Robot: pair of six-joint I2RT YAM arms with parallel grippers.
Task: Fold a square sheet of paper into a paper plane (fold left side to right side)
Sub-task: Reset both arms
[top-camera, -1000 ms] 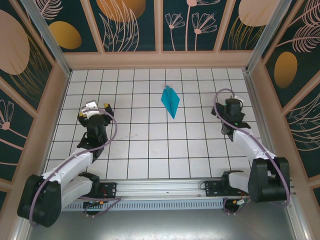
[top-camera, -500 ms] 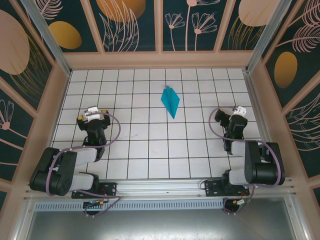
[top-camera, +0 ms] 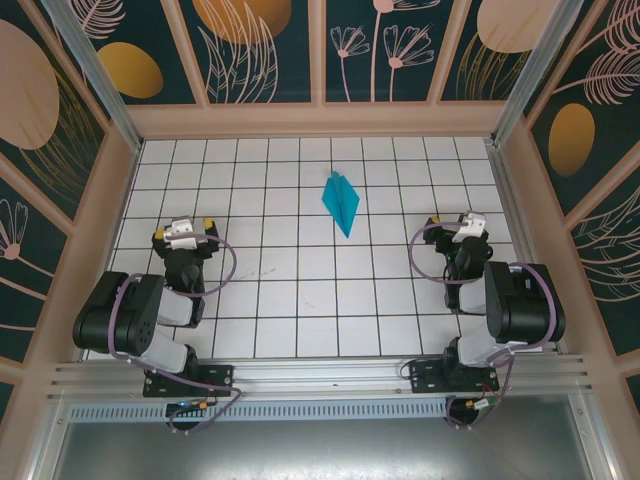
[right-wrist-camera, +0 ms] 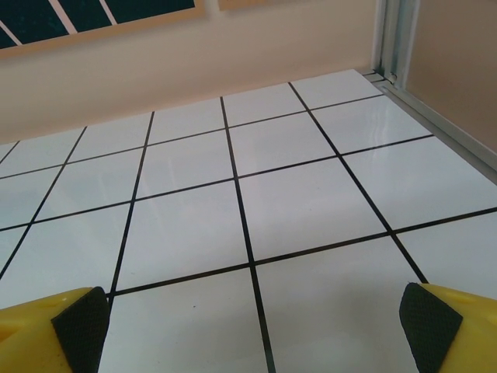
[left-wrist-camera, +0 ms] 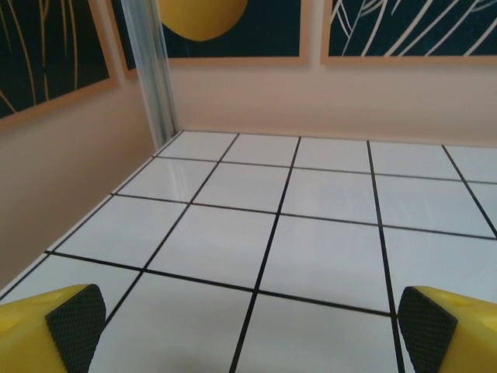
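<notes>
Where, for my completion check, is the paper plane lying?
Top view: the paper plane lies on the tiled table, centred sideways, nearer the far wall.

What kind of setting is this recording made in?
Most likely a purpose-built robot test booth: a white grid-tiled table walled by leaf-patterned panels, the left arm and right arm bolted to an aluminium rail, and a paper plane lying on the tiles.

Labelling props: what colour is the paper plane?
Plain cyan-teal, unmarked; the paper plane shows best in the top external view.
</notes>
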